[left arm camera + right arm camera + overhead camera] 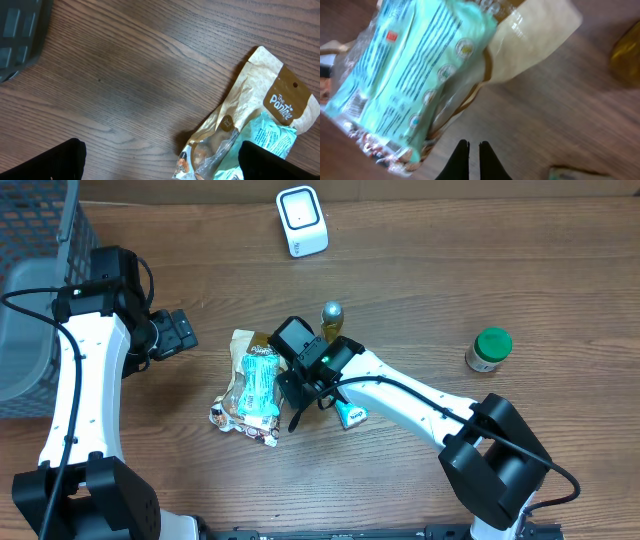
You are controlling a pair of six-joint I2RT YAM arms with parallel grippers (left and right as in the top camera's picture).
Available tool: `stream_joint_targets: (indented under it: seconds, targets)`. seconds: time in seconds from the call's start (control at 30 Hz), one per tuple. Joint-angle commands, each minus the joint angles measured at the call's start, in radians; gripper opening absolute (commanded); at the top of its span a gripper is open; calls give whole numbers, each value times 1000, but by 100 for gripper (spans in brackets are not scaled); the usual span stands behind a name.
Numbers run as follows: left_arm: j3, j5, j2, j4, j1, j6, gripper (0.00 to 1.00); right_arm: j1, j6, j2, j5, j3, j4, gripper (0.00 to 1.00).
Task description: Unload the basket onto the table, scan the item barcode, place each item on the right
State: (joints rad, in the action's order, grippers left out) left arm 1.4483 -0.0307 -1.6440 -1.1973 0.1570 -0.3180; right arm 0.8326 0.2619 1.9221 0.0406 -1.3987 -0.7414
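Note:
A teal snack pack [262,380] lies on top of a tan pouch [240,342] in a small heap at the table's middle. The white barcode scanner [301,221] stands at the far edge. My right gripper [290,385] hovers just right of the heap, shut, with nothing between its fingertips. In the right wrist view the gripper [474,146] points at bare wood, with the teal pack [415,65] up and to the left. My left gripper [180,333] is open to the left of the heap. The left wrist view shows its fingers [62,161] wide apart and the pouch [250,95] at the right.
A yellow bottle with a silver cap [332,320] stands behind my right gripper. A small teal packet [352,415] lies under the right arm. A green-lidded jar [489,348] is at the right. A grey basket [40,300] fills the left edge.

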Motion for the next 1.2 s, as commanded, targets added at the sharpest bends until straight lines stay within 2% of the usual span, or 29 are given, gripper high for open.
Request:
stream_joint_targets:
  seconds: [0.0, 0.13, 0.27, 0.43, 0.53, 0.6, 0.63, 0.87, 0.97, 1.17]
  targets:
    - [5, -2, -2, 1, 0, 0, 100, 2, 0, 5, -125, 5, 26, 9]
    - [5, -2, -2, 1, 0, 0, 100, 2, 0, 5, -210, 5, 32, 15]
    - [5, -2, -2, 1, 0, 0, 100, 2, 24, 5, -213, 5, -13, 16]
    - [5, -3, -2, 1, 0, 0, 100, 2, 114, 5, -224, 5, -151, 16]
    - [5, -2, -2, 1, 0, 0, 100, 2, 135, 5, -224, 6, -219, 24]
    - [5, -2, -2, 1, 0, 0, 100, 2, 135, 5, -224, 6, -246, 35]
    - [5, -2, -2, 1, 0, 0, 100, 2, 135, 5, -224, 6, -254, 38]
    - [5, -2, -2, 1, 0, 0, 100, 2, 135, 5, -224, 65, -232, 40]
    - [5, -2, -2, 1, 0, 0, 99, 2, 135, 5, -225, 119, -200, 47]
    - [5, -2, -2, 1, 0, 0, 100, 2, 135, 5, -248, 177, -176, 45]
